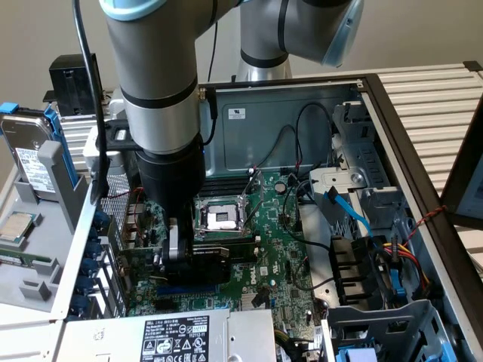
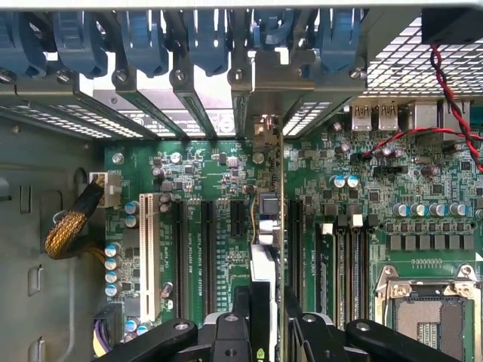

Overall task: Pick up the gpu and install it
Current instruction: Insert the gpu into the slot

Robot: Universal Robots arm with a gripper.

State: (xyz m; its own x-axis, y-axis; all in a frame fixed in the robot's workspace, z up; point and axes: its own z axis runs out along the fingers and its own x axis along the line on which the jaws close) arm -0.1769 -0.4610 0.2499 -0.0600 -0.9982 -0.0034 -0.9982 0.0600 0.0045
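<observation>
So the tool (image 1: pixel 187 260) is down inside the open case (image 1: pixel 302 113) and it's clenched on the gpu (image 1: pixel 200 265) – a finger on each side of the card. In the exterior view the gpu shows as a black block standing on edge right down at the motherboard (image 1: pixel 283 249), just beside the CPU socket (image 1: pixel 219 219), between that socket and the power supply (image 1: pixel 173 335) at the near edge of the case. The arm (image 1: pixel 155 83) comes pretty much straight down onto it.

From the wrist view you're looking along the card. The gpu (image 2: pixel 266 219) runs edge-on from between the tool's (image 2: pixel 264 335) black fingers (image 2: pixel 226 332) out toward the row of rear slot openings with the blue clips (image 2: pixel 143 38). Its far end sits up against one of those openings. On the motherboard (image 2: pixel 196 162), the long white slot (image 2: pixel 146 249) and a couple of black slots (image 2: pixel 181 256) lie off to one side of the card, and the CPU socket (image 2: pixel 426 317) is on the other side.

Can't tell from either angle whether the card's edge is fully down in its slot – the card itself hides the contact line.

Other stuff around: a blue cable (image 1: pixel 349 211) inside the case toward the exterior view's right, and a hard drive (image 1: pixel 26 154) standing outside the case on the exterior view's left.
</observation>
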